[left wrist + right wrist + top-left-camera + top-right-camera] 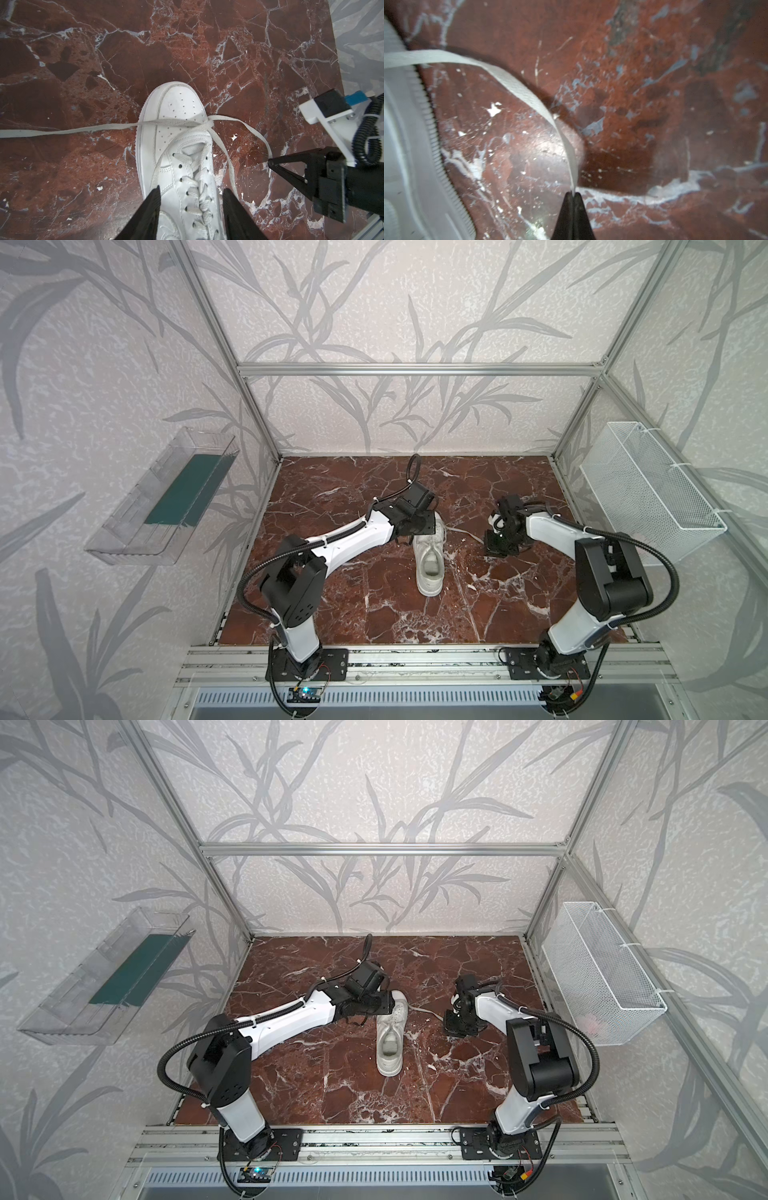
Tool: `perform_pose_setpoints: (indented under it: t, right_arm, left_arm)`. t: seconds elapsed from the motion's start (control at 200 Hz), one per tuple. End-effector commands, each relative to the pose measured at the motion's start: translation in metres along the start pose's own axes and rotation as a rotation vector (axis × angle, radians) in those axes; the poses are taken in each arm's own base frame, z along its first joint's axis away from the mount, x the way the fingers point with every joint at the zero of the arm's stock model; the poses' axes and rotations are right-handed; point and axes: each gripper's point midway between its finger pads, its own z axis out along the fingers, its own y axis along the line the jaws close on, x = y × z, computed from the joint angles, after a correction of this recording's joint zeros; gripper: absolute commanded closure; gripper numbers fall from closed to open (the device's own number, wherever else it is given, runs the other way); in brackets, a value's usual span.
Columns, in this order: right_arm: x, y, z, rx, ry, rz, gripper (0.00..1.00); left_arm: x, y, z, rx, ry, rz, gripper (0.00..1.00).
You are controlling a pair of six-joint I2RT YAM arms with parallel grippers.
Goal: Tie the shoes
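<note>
White sneaker (430, 556) mid-worktop (374, 614), toe away from me, my left gripper (192, 188) over its laced midfoot, jaws apart, my right gripper (572, 194) beside it, jaws clamped on one lace (529, 93) end.

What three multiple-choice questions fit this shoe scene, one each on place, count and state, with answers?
1. Where does the wire basket hang?
A) on the table
B) on the frame at the right arm's side
C) on the back wall

2. How many sneakers stand on the marble table?
A) one
B) two
C) three

3. The right gripper has its jaws:
A) wide open
B) shut on nothing
C) shut on a lace

Answers: B, seen in both top views; A, one white shoe; C, the right wrist view shows the lace end pinched.
</note>
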Motion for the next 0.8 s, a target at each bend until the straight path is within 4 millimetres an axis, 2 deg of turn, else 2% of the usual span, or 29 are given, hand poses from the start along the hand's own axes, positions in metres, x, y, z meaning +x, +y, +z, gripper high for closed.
perform_pose_setpoints:
  t: [0.0, 0.18, 0.325, 0.685, 0.795]
  right_arm:
    - [-0.003, 0.034, -0.019, -0.180, -0.051, 0.069, 0.98]
    - [-0.007, 0.073, -0.030, -0.437, -0.083, 0.220, 0.99]
    - [-0.013, 0.096, -0.033, -0.560, -0.080, 0.276, 0.99]
    - [-0.021, 0.128, -0.016, -0.664, -0.029, 0.317, 0.99]
    - [-0.021, 0.130, -0.008, -0.665, -0.012, 0.324, 0.99]
  left_arm:
    - [-0.003, -0.002, -0.010, 0.019, -0.010, -0.015, 0.49]
    - [-0.003, -0.006, -0.010, 0.029, -0.004, -0.019, 0.50]
    - [-0.003, -0.008, -0.011, 0.030, -0.006, -0.005, 0.52]
    - [-0.001, -0.012, -0.014, 0.045, 0.001, -0.002, 0.57]
    - [0.000, -0.012, -0.013, 0.049, 0.006, -0.006, 0.60]
